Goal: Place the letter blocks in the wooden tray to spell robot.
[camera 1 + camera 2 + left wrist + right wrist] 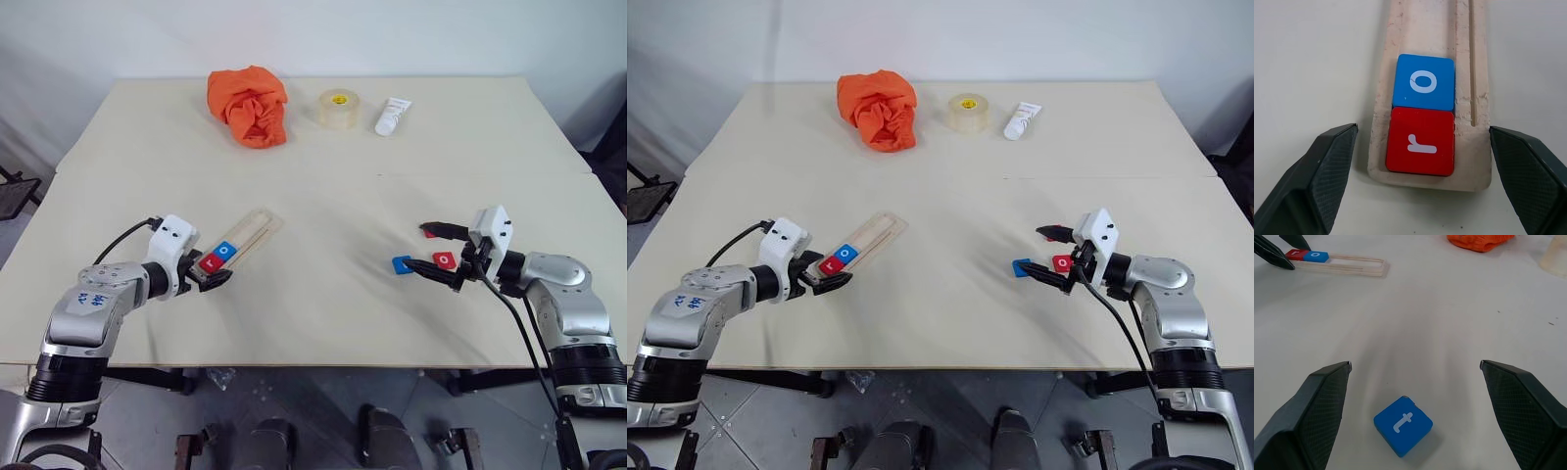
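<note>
The wooden tray (261, 223) lies at an angle on the left of the table. At its near end sit a red "r" block (1421, 141) and, touching it, a blue "o" block (1424, 82). My left gripper (208, 270) is open, one finger on each side of that tray end, holding nothing. On the right, my right gripper (423, 248) is open and empty. A blue "t" block (1403, 425) lies on the table ahead of it. A red "o" block (444, 259) lies by its lower finger, and another red block (431, 234) is partly hidden under its upper finger.
At the back of the table are a crumpled orange cloth (250, 105), a roll of clear tape (339, 109) and a white tube (393, 117). The table's front edge runs close below both arms.
</note>
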Robot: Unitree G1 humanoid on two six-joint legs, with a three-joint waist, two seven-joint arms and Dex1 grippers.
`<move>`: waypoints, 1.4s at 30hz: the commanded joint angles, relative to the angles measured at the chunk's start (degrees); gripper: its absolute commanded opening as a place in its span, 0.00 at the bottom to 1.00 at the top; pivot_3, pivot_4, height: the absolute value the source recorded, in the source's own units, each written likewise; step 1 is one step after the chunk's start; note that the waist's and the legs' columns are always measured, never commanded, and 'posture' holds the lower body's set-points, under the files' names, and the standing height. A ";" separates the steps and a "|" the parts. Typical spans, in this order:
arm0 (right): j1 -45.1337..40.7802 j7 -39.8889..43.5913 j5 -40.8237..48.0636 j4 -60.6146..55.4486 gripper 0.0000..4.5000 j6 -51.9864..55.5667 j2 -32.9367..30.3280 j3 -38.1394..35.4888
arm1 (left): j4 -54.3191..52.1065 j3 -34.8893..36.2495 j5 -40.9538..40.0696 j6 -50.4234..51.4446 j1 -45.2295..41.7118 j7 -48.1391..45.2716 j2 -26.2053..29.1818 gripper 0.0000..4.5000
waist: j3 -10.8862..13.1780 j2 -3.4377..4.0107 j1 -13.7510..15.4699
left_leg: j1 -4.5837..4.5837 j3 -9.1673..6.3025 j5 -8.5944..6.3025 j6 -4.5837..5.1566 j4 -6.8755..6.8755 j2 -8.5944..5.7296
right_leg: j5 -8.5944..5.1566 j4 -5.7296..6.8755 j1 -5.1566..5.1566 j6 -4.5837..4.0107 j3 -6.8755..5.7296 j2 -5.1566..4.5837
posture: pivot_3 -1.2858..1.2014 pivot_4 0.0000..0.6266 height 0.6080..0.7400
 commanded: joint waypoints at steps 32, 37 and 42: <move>3.09 3.96 0.64 -0.71 1.00 -1.31 -7.24 -4.44 | -3.96 -17.85 4.39 -24.36 -8.29 -26.05 -1.16 0.75 | 0.00 -0.01 0.07 | -0.06 0.08 0.00 0.03 0.04 -0.01 | 0.01 -0.04 0.00 0.01 -0.02 0.00 | 0.52 0.24 1.00; 5.41 2.61 1.31 -3.20 1.00 -0.63 -7.27 -5.64 | -0.88 -21.26 7.07 -26.88 -9.70 -27.40 -2.77 0.75 | 0.01 -0.01 -0.03 | -0.06 0.13 0.00 0.04 0.04 0.01 | 0.01 -0.04 0.00 0.02 -0.01 0.02 | 0.52 0.24 1.00; 8.29 1.18 1.99 -6.52 1.00 0.60 -6.93 -6.61 | 0.74 -22.42 8.69 -27.99 -10.15 -27.88 -4.07 0.75 | 0.01 -0.01 0.08 | -0.07 0.12 0.01 0.05 0.05 0.00 | 0.02 -0.03 0.00 0.03 0.00 0.02 | 0.52 0.24 1.00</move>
